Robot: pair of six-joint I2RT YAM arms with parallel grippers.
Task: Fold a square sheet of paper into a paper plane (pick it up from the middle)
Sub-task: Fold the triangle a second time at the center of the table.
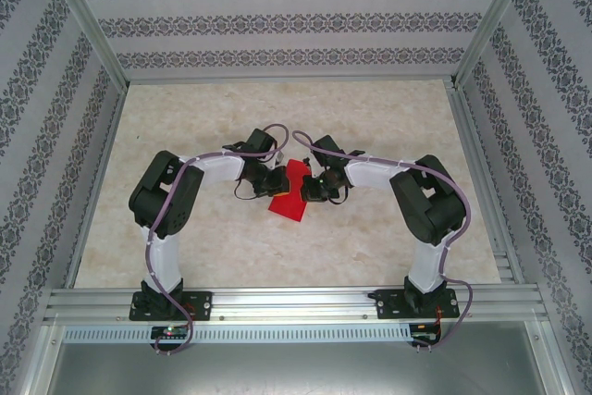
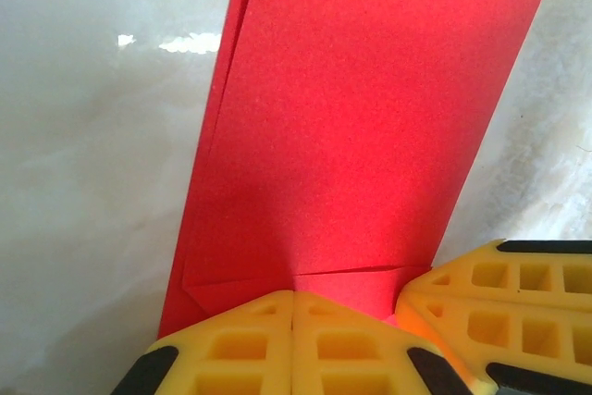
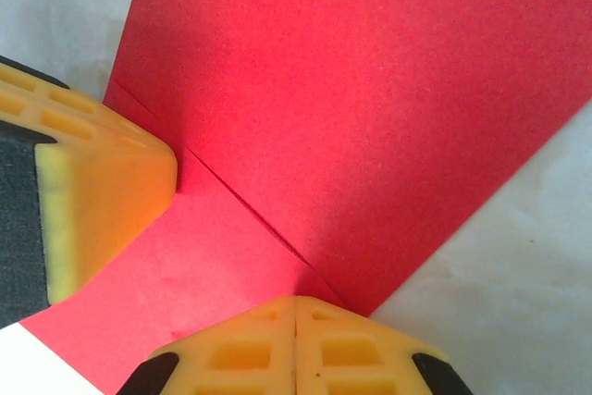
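my left arm [image 1: 165, 261] and right arm [image 1: 427, 265] have black base plates [image 1: 171, 303] on the aluminium rail [image 1: 296, 301]. above the rail come white links, blocky black joint housings and a mauve cable [image 1: 275, 126] along each. my left gripper [image 2: 293, 307] and right gripper [image 3: 294, 312] have yellow fingers [image 2: 242, 351], square-pocketed and black-edged.

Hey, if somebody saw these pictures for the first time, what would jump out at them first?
The red paper, folded with visible creases, sits mid-table and is the brightest thing against the pale, marble-look table. The left tool and right tool flank it from either side, each with its yellow fingers shut at the paper's edge.
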